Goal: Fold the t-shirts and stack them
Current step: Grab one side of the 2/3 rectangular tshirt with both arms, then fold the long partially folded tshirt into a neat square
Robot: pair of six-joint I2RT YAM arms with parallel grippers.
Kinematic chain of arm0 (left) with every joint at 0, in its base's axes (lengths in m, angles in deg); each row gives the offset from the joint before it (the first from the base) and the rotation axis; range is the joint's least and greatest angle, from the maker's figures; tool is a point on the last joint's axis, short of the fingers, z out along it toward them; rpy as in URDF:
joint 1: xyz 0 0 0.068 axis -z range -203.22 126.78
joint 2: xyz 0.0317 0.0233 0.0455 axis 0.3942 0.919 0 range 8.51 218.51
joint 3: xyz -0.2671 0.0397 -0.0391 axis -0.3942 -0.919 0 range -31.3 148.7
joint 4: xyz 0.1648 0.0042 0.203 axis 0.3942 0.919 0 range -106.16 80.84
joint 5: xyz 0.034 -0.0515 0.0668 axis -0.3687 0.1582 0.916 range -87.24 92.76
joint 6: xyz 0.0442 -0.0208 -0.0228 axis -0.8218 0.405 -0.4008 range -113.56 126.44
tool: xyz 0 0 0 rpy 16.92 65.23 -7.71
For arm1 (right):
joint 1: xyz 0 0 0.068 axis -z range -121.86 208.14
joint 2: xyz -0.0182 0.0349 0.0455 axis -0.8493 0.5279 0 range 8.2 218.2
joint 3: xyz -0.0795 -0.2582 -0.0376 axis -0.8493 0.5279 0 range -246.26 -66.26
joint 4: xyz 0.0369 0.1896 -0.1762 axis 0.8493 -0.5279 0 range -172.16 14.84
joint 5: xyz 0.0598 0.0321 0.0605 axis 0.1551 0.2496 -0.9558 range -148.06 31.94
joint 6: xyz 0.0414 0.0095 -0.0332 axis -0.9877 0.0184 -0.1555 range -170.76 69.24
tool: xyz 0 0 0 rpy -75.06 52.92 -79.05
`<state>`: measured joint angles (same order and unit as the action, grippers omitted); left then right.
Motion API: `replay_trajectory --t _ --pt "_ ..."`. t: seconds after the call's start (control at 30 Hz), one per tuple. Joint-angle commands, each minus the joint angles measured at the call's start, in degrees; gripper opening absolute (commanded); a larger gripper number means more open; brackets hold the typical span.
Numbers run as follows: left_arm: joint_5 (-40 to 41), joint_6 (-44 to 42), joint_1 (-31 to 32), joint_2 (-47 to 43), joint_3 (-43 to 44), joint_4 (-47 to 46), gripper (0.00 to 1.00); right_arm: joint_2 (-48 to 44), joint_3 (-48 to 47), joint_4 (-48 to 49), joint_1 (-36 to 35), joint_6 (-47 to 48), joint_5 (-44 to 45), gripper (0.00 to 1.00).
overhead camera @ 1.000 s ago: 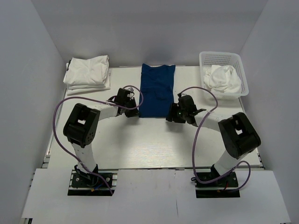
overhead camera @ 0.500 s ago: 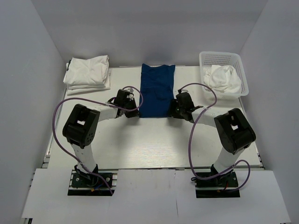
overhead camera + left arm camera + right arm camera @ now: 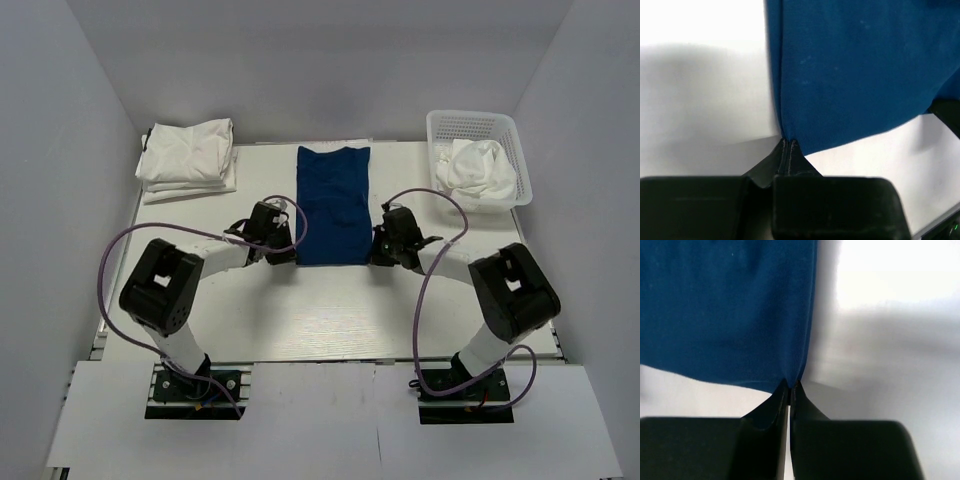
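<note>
White table (image 3: pixel 330 300), grey walls (image 3: pixel 330 60), left claw (image 3: pixel 786 145) and right claw (image 3: pixel 790 387) pinching blue t-shirt (image 3: pixel 333 205) corners

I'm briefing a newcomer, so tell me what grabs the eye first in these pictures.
The royal blue t-shirt lies flat mid-table, the one strong colour. The left gripper and right gripper each pinch a near corner of it, jaws closed. Folded white t-shirts sit far left; a mesh basket far right holds a crumpled white t-shirt.
</note>
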<state>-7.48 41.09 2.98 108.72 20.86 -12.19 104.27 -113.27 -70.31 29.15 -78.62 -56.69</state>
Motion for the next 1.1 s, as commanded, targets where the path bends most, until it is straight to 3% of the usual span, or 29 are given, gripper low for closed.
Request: replay_trajectory --t 0.0,0.2,0.47,0.77,0.87,1.07 --pt "3.37 -1.51 2.8 -8.78 -1.89 4.46 0.0 -5.88 4.9 -4.22 -1.15 0.44 -6.61 0.0" --pt "6.55 -2.57 6.32 -25.47 -6.1 8.78 0.0 -22.57 9.65 -10.81 -3.43 3.67 -8.84 0.0" --pt "6.71 -2.57 7.47 -39.46 -5.58 6.49 0.0 -35.16 1.92 -17.5 -3.7 6.68 -11.03 0.0" --pt "17.44 -2.32 6.42 -34.99 2.49 6.14 0.0 -31.83 -5.99 -16.27 -3.09 4.04 -3.23 0.0" --pt "25.77 -0.82 6.41 -31.92 6.35 7.8 0.0 -29.02 -9.33 -15.83 -2.39 3.69 0.11 0.0" --pt "32.38 -0.29 5.88 -23.15 14.09 11.58 0.0 -20.24 -18.38 -16.53 -0.72 3.95 0.57 0.0"
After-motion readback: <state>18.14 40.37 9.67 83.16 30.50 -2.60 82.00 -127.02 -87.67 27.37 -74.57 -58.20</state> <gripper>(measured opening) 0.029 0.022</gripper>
